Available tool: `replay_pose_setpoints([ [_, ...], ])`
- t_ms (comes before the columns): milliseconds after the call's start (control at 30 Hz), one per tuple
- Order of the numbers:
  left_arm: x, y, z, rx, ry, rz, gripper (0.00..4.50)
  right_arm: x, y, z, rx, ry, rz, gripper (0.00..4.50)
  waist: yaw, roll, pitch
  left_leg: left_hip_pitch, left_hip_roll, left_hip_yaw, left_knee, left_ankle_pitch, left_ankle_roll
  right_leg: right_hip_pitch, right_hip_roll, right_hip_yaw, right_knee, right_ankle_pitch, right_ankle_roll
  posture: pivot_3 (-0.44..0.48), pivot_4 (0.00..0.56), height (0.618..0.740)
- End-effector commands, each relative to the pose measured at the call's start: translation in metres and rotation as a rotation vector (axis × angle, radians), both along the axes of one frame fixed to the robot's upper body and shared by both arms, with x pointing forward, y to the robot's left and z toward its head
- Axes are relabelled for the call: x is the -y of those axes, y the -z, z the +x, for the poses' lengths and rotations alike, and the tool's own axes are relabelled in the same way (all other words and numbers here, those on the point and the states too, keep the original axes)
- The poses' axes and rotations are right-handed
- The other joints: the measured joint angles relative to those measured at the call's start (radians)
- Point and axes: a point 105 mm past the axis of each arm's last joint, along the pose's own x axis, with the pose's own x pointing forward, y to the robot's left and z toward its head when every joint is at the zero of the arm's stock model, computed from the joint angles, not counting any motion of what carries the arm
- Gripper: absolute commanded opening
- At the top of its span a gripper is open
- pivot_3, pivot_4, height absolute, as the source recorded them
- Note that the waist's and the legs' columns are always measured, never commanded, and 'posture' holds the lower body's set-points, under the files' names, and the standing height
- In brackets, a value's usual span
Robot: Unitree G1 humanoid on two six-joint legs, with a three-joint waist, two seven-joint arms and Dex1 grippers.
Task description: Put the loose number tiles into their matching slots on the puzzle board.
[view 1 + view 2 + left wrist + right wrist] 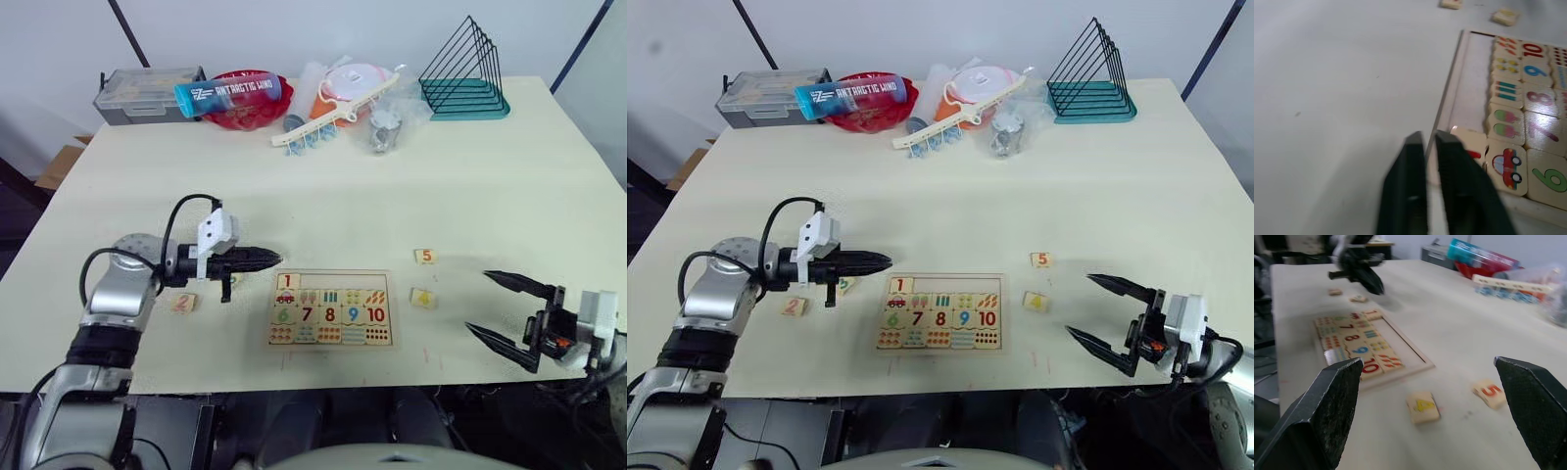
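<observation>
With the puzzle board (pixel 331 310) taken as landmark, the scene is read from left to right. Well to its left a loose tile marked 2 (pixel 182 303) is seen on the surface (pixel 392 186), and nearer the board a further tile (pixel 846 285) is partly hidden under the left hand (pixel 271 258), its digit not legible. The left hand is held with its fingers narrowed almost together and nothing between them, its tips just beside the board's upper left corner. There the tile 1 (pixel 288 282) is seated in the first slot; the other four slots (pixel 343 281) along the board's top edge are bare. To the right of the board lie tile 4 (pixel 422 298) and, just beyond it, tile 5 (pixel 424 257). Further right the right hand (pixel 502 308) is held wide, with nothing in it, pointing toward those two tiles.

The first tile is judged placed (four remain), and the step in hand appears to be the fetching of the next one. The half-hidden tile or tile 2 would have to be reached by the left hand, with the fingers spread before descending.

Far behind the board a grey box (pixel 147 93), a blue bottle (pixel 227 94), a red bowl (pixel 245 108) and a wire rack (pixel 468 76) are ranged, well apart from the work. Nothing is seen standing in the way.
</observation>
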Motion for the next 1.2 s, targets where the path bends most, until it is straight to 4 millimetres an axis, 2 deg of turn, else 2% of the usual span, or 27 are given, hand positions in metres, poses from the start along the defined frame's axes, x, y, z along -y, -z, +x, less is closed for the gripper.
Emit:
replay_pose_setpoints([
  [33,-0.01,-0.018,-0.004,0.058,-0.078,-0.039,2.29,0.017,-0.004,-0.001,0.001,0.093,0.007,4.5,0.001,0.0,0.0,0.0,0.0,0.0,0.0,0.0,0.0,0.0,0.0,0.0,0.0,0.0,0.0,0.0,0.15,0.74],
  [67,-0.014,-0.017,-0.006,0.057,-0.107,-0.044,2.7,0.02,-0.003,-0.001,-0.007,0.114,0.01,4.5,0.002,0.001,0.0,0.0,0.0,0.0,0.0,0.0,0.0,0.0,0.0,0.0,0.0,0.0,0.0,0.0,0.15,0.74],
  [167,-0.028,-0.014,-0.012,0.034,-0.227,-0.094,4.34,0.03,-0.002,-0.002,-0.033,0.169,0.02,4.5,0.003,0.002,0.0,0.0,0.0,0.0,0.0,0.0,0.0,0.0,-0.001,0.0,0.0,0.0,0.0,0.0,0.15,0.74],
  [200,-0.033,-0.014,-0.012,0.033,-0.269,-0.111,4.43,0.032,-0.002,-0.002,-0.041,0.183,0.023,4.5,0.003,0.002,0.0,0.0,0.0,0.0,0.0,0.0,0.0,0.0,-0.001,0.0,0.0,0.0,0.0,0.0,0.15,0.74],
  [367,-0.071,-0.001,-0.03,0.034,-0.482,-0.136,4.43,0.047,-0.001,-0.005,-0.063,0.268,0.056,4.5,0.003,0.005,-0.002,0.001,0.0,0.002,-0.001,-0.002,0.002,0.0,-0.002,0.002,-0.001,0.0,-0.001,0.0,0.15,0.74],
  [533,-0.081,0.008,-0.062,0.011,-0.551,-0.144,4.43,0.057,0.0,-0.013,-0.081,0.297,0.055,4.5,0.012,0.005,-0.001,0.0,-0.001,0.005,-0.001,-0.004,0.005,0.001,-0.004,0.003,-0.002,0.0,-0.001,0.0,0.15,0.74],
  [633,-0.089,0.019,-0.088,-0.009,-0.574,-0.098,4.43,0.062,0.001,-0.021,-0.088,0.311,0.023,4.5,0.021,0.007,-0.002,0.001,-0.001,0.005,-0.001,-0.006,0.009,0.001,-0.004,0.003,-0.002,0.0,-0.001,0.0,0.15,0.74],
  [833,-0.105,0.036,-0.113,0.007,-0.733,-0.074,4.43,0.07,-0.007,-0.038,-0.04,0.333,-0.012,4.5,0.026,0.008,-0.003,0.001,-0.001,0.005,-0.002,-0.008,0.006,0.001,-0.004,0.002,-0.002,-0.001,-0.001,0.0,0.15,0.74],
  [933,-0.1,0.041,-0.118,0.007,-0.736,-0.071,4.43,0.069,-0.006,-0.049,-0.059,0.325,-0.033,4.5,0.026,0.008,-0.003,0.001,-0.001,0.004,-0.002,-0.008,0.007,0.002,-0.004,0.002,-0.002,-0.001,-0.001,0.0,0.15,0.74],
  [1000,-0.101,0.041,-0.115,0.016,-0.757,-0.084,4.43,0.065,-0.003,-0.054,-0.075,0.306,-0.036,4.5,0.026,0.008,-0.003,0.001,-0.001,0.004,-0.002,-0.008,0.007,0.002,-0.004,0.002,-0.003,-0.001,-0.001,0.0,0.15,0.74],
  [1200,-0.107,0.039,-0.11,0.024,-0.77,-0.079,4.43,0.063,-0.002,-0.057,-0.089,0.293,-0.023,4.5,0.023,0.009,-0.004,0.001,0.0,0.004,-0.002,-0.008,0.006,0.002,-0.004,0.001,-0.003,-0.001,-0.001,0.0,0.15,0.74],
])
